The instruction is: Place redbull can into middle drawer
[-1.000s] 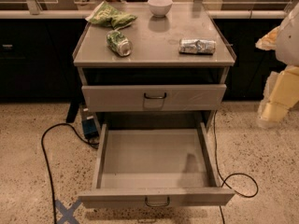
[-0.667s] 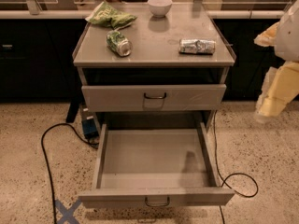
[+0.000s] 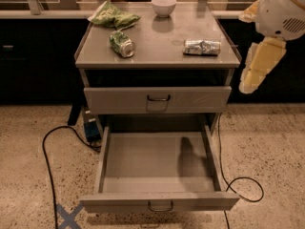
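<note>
The redbull can (image 3: 202,47) lies on its side on the right part of the cabinet top (image 3: 157,51). The middle drawer (image 3: 152,163) is pulled fully out and holds nothing; its dark wire handle is on the front panel at the bottom. My gripper (image 3: 257,67) shows as a cream-coloured part of the arm at the right edge of the camera view. It hangs beside the cabinet's right side, to the right of the can and apart from it. It holds nothing that I can see.
A stubby green can (image 3: 122,44) lies on the left of the top, with a green snack bag (image 3: 113,17) and a white bowl (image 3: 163,6) behind. The upper drawer (image 3: 157,99) is closed. Black cables (image 3: 47,166) run over the speckled floor on both sides.
The arm and gripper have moved to the left, closer to the cabinet's right edge. The cans and drawers have not moved.
</note>
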`<state>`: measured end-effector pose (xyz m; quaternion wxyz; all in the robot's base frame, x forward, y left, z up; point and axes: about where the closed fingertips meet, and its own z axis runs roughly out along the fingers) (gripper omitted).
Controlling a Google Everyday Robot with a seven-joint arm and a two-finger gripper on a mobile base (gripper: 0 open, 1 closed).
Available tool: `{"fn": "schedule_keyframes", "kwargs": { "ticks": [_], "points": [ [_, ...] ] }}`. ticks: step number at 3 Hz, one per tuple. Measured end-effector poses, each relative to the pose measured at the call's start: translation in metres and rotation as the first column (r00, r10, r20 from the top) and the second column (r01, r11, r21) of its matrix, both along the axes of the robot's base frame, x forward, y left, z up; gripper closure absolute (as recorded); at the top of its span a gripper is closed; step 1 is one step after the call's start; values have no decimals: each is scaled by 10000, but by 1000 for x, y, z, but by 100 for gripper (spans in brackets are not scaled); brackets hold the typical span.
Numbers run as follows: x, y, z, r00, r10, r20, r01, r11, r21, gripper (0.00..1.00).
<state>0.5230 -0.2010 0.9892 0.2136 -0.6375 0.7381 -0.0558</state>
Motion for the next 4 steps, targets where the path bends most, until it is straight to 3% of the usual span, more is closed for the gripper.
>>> {"fn": "schedule_keyframes", "kwargs": {
  "ticks": [2, 3, 4],
  "points": [
    [123, -3, -23, 9997, -112, -233, 97, 9979, -637, 0],
    [172, 5, -33, 9997, -143, -183, 128, 9968, -787, 0],
    [216, 8, -34, 9986, -338, 395, 369, 9962, -791, 0]
  ]
}}
